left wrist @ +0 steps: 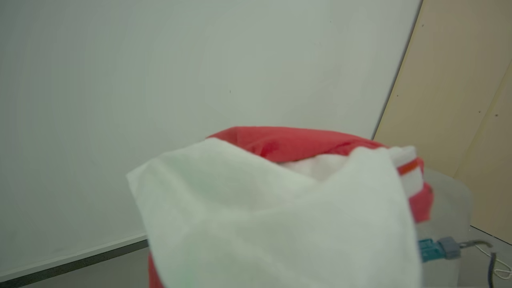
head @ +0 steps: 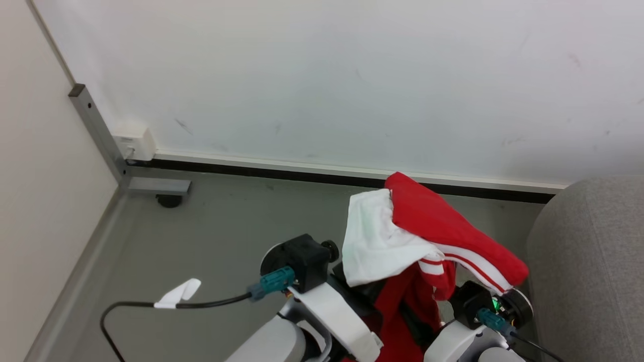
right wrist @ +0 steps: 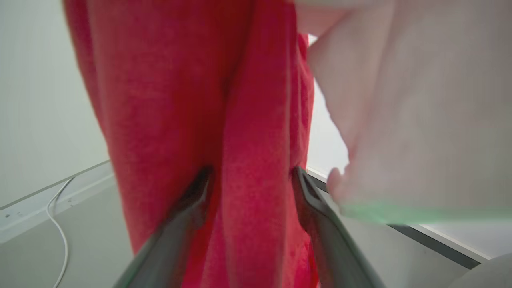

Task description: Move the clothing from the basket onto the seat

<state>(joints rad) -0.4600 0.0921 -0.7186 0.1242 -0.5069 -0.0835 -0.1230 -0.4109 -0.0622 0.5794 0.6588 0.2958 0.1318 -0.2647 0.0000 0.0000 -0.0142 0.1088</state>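
Hanging over both arms, the clothing [head: 427, 221] is up off the floor [head: 211, 236]: a bundle of red fabric with a white panel and red-and-white striped trim. In the head view its peak stands in front of the dark skirting [head: 282, 173] at the foot of the wall [head: 322, 75]. Its right end droops just beside the sofa's [head: 588, 261] rounded left corner, with none of it lying on the sofa. A red length hangs down between the two arms.

The left arm [head: 307, 266] shows its black wrist housing to the left of the white panel, with a teal plug [head: 274, 281] and a black cable [head: 151, 304] that carries a white tag [head: 178, 294]. The left claw is closed. Its fingers are under the white panel, which spreads across the lower half of the left wrist view with red fabric behind it, so whether any fabric is pinched cannot be told.

The right claw [right wrist: 252, 176] is open. Its two dark fingers [right wrist: 188, 216] stand spread, and a red fold hangs down between them, filling the gap. Blurred white fabric sits at the upper right of that view.

A grey metal post [head: 95, 125] and a white socket box [head: 135, 143] stand at the floor's far left corner.
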